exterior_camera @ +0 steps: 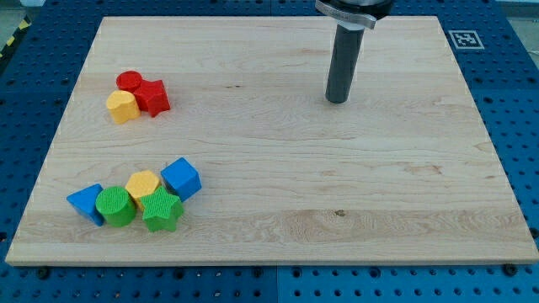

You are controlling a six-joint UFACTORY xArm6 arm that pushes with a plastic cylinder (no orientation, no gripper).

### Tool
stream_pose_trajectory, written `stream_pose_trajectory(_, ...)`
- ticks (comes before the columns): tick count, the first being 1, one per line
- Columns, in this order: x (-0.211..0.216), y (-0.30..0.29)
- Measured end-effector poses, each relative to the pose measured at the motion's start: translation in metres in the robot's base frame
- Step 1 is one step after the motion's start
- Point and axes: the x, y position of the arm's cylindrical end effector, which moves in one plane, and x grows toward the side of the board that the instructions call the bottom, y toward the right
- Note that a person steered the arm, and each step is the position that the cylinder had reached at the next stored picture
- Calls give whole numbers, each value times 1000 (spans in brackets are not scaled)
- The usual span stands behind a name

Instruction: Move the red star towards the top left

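The red star (154, 97) lies near the board's left edge, in its upper half. It touches a red cylinder (129, 82) at its upper left and a yellow block (123, 107) at its left. My tip (338, 100) rests on the board right of centre, near the view's top. It is far to the right of the red star, with bare wood between them.
A second cluster lies at the lower left: a blue block (87, 204), a green cylinder (114, 207), a yellow block (143, 184), a green star (162, 211) and a blue block (181, 178). The wooden board (337, 194) sits on a blue pegboard table.
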Motion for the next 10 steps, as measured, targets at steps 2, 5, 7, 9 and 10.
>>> stream_pose_trajectory(2,-2,-9)
stream_pose_trajectory(5,48,-145)
stream_pose_trajectory(7,66,-220)
stream_pose_trajectory(9,64,-274)
stream_pose_trajectory(10,41,-274)
